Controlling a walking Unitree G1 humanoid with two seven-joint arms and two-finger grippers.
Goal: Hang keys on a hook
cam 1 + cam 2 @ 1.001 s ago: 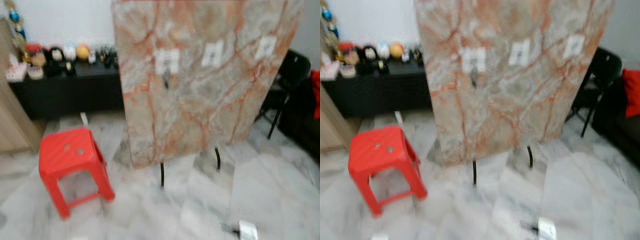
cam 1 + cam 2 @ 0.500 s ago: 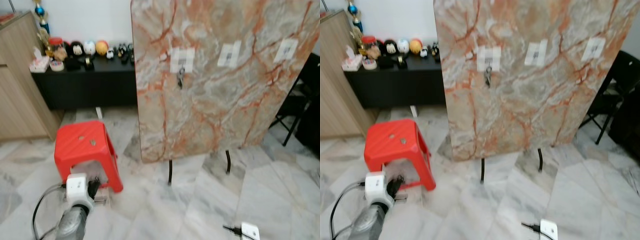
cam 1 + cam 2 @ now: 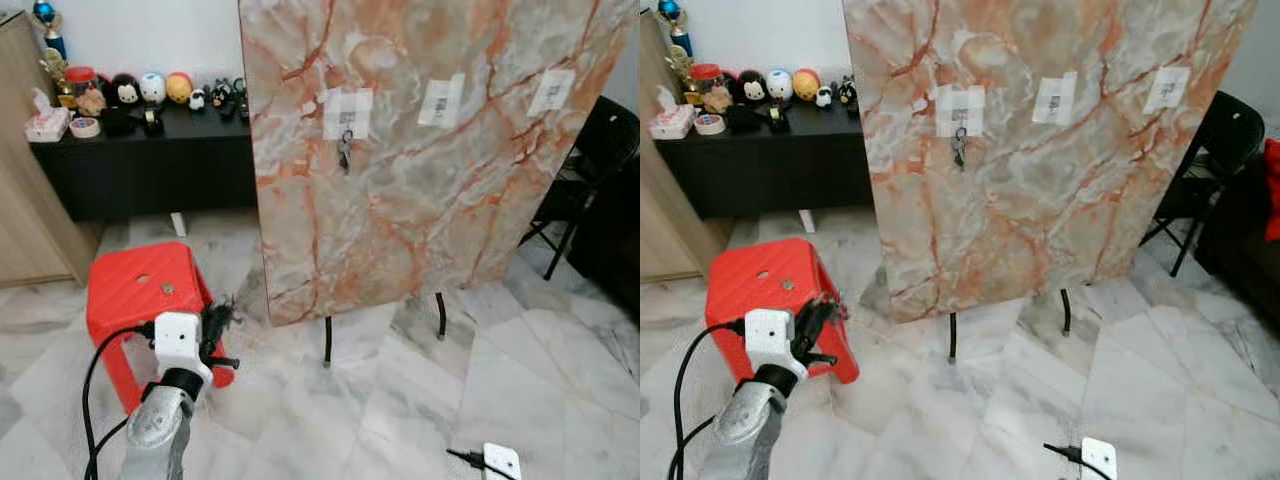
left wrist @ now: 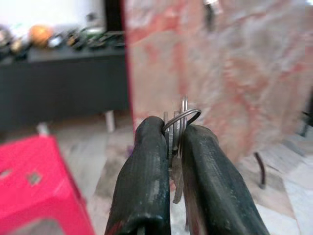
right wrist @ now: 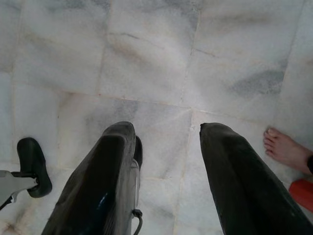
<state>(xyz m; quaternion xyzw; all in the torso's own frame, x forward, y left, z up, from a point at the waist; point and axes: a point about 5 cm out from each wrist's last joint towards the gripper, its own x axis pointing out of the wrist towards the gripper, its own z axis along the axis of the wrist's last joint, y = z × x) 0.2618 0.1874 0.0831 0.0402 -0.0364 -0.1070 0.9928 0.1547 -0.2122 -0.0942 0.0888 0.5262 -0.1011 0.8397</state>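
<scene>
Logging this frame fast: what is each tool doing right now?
Left tool: shut on a key ring, raised in front of the red stool.
Right tool: open, holding nothing, pointing at the marble floor.

1 red stool (image 3: 140, 290), 1 marble slab (image 3: 420, 160), 3 white labels (image 3: 440, 100), 2 key bunches (image 3: 344, 150), 1 black chair (image 3: 590, 160)

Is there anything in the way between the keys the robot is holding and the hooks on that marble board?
Nothing visible blocks the path. The left gripper pinches the metal key ring in front of the red plastic stool. Open floor lies between it and the pink-veined marble board. One set of keys already hangs on the leftmost hook.
</scene>
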